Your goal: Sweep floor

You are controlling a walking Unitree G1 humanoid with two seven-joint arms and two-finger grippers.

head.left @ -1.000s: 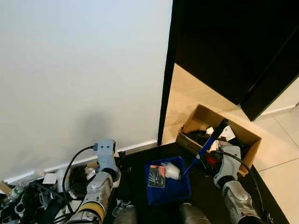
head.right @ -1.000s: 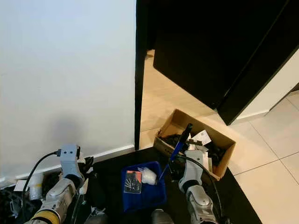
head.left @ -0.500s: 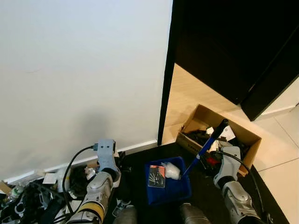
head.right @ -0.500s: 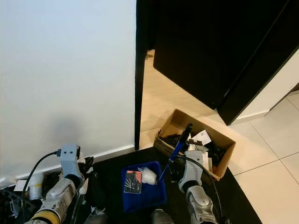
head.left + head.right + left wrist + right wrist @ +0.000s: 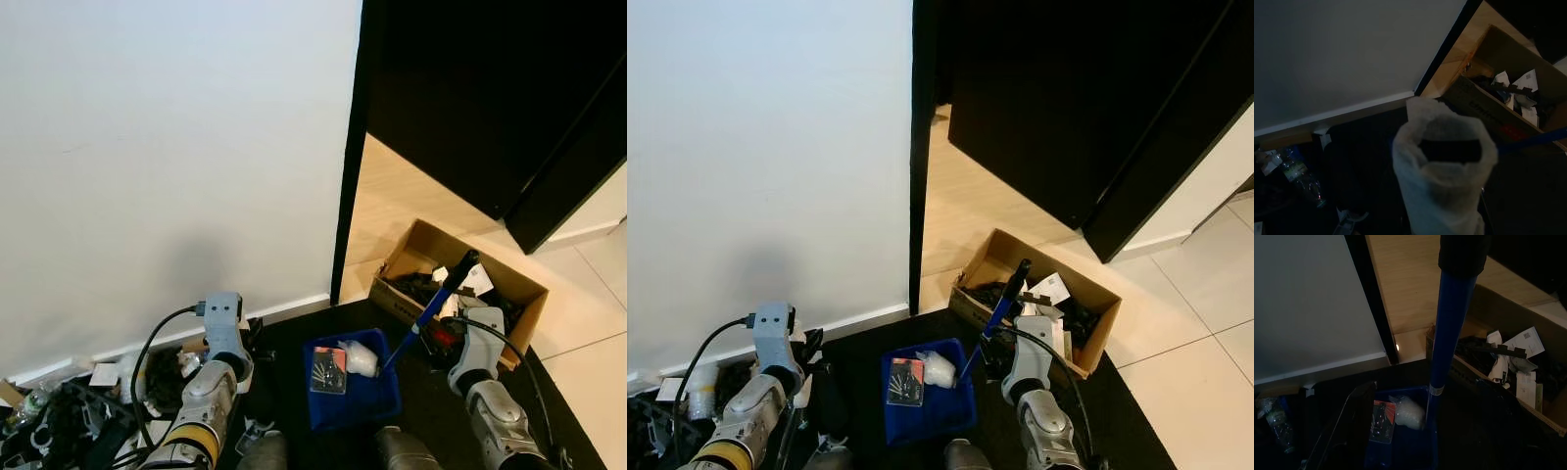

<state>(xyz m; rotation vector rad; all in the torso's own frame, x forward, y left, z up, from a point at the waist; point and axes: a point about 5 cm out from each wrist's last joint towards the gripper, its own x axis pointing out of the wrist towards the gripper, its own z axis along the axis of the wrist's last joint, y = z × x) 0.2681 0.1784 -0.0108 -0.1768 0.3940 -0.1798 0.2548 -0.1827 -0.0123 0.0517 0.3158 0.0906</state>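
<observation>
We judge the collecting step is under way: our right gripper (image 5: pixel 443 338) pinches the blue dustpan handle (image 5: pixel 432 309), its blue dustpan (image 5: pixel 355 390) on the dark floor at 6 o'clock holding debris. Left gripper (image 5: pixel 223 318): jaws cannot be told. Next, carry the pan level.

— What colours are down there?
— A blue dustpan (image 5: pixel 355 395) holding a white wad (image 5: pixel 360 359) and a black-and-red packet (image 5: pixel 327 371); its handle (image 5: pixel 429 311) is blue, tipped black.
— And around it?
— A brown cardboard box (image 5: pixel 411 303), black mat (image 5: pixel 862 362), white wall (image 5: pixel 167 157), beige floor (image 5: pixel 402 201), black door (image 5: pixel 460 93).
</observation>
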